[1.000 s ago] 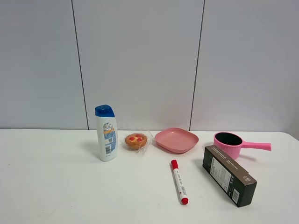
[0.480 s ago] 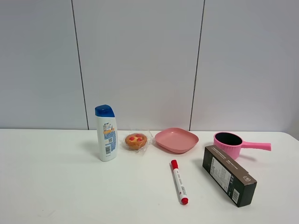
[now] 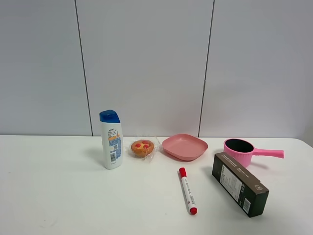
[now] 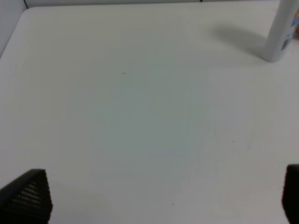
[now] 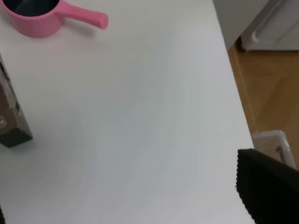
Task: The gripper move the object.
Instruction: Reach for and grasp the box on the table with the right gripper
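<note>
The white table carries everything. The carton lies flat on its right part, dark with a brown top, running slantwise from near the pan toward the front edge; nothing touches it. The white bottle with a blue cap stands upright on the left part, well apart from the carton. The pink plate sits at mid-table toward the wall. The pink pan stands just behind the carton, handle pointing right. The red-capped marker lies between bottle and carton, in front of the plate. A small wrapped tart rests between bottle and plate. The left tool hangs over bare table, fingers spread wide, holding nothing. The right tool hangs by the table's right edge, beside the carton's end, also wide and empty.
</note>
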Action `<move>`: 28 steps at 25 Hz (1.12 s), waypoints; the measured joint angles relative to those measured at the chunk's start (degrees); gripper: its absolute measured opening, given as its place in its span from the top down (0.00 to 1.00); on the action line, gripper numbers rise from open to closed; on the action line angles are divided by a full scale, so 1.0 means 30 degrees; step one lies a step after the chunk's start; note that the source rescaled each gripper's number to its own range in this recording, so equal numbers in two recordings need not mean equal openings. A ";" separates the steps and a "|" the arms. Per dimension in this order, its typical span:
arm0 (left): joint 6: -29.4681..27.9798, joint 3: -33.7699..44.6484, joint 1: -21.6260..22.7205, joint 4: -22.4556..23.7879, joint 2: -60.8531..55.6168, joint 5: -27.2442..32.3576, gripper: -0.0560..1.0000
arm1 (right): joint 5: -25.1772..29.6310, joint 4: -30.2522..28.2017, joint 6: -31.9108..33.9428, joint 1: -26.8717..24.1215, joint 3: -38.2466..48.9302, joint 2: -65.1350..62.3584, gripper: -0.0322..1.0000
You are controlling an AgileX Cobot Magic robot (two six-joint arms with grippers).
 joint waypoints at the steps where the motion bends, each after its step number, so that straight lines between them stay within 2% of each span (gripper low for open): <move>1: 0.0000 0.0000 0.0000 0.0000 0.0000 0.0000 0.00 | -0.0310 0.0000 0.0000 0.0000 -0.0220 0.0981 0.00; 4: 0.0000 0.0000 0.0000 0.0000 0.0000 0.0000 0.00 | -0.1310 0.0019 0.0272 0.0297 -0.0819 0.4283 0.00; 11: 0.0000 0.0000 0.0000 0.0000 0.0000 0.0000 0.00 | -0.2615 0.0395 0.1164 0.3707 -0.3343 1.0951 0.00; 16: 0.0000 0.0000 0.0000 0.0000 0.0000 0.0000 0.00 | -0.2929 0.0642 0.2451 0.5303 -0.5648 1.4355 0.00; 28: 0.0000 0.0000 0.0000 0.0000 0.0000 0.0000 0.00 | -0.3266 0.0642 0.4431 0.5929 -0.6368 1.7786 0.00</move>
